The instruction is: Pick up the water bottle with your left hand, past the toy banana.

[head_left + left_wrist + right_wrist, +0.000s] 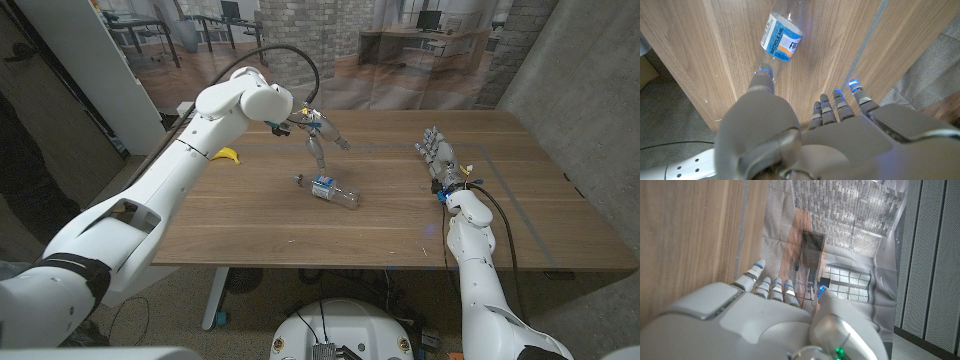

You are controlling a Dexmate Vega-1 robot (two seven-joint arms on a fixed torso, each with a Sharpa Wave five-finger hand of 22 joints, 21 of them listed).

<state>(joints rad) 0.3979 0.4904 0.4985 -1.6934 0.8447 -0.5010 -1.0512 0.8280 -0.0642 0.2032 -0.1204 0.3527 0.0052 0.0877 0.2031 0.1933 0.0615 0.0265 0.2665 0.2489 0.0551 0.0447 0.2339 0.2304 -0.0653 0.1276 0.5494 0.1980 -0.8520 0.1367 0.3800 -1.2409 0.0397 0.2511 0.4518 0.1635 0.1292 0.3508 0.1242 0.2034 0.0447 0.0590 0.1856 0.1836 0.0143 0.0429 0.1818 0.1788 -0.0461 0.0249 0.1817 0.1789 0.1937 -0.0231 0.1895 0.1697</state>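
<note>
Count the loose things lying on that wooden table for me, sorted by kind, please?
Water bottle: 1, clear with a blue label, lying on its side
Toy banana: 1, yellow, partly hidden by the left arm
Total: 2

Glossy white rounded arm shells, grey at the joints. Black cable looping over left arm's wrist end, another along right forearm. Left hand and right hand grey-silver, with blue-lit fingertips. Green light near right wrist, possibly a status LED. Black band on left upper arm.
</note>
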